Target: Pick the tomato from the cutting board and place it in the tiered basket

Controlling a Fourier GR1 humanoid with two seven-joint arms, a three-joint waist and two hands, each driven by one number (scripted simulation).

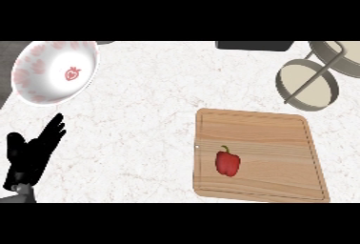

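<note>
1. A wooden cutting board (262, 155) lies at the lower right of the frame on a white, faintly veined counter (147, 124). Its shorter sides run along the top and bottom, and a shallow groove follows its rim.
2. The task names a tomato, but the red item on the board looks like a red bell pepper (227, 162) with a short green stem. It lies on the left half of the board, below the middle, with bare wood all round it.
3. The tiered basket (308, 88) stands at the upper right of the frame, above the board and apart from it. One round, pale tray with a grey rim shows in full, a second tray is cut by the right edge, and a slanting grey post joins the two.
4. The left hand (29, 155) shows at the lower left edge, black, with fingers straight and pointing up and to the right. It holds nothing and rests well apart from the board.
5. The right hand does not appear in the head view.
6. A white bowl (55, 71) with pink markings and a small red strawberry print sits at the upper left, above the left hand.
7. A dark rectangular object (253, 45) is cut by the top of the scene, near the centre right; what it is cannot be told.
</note>
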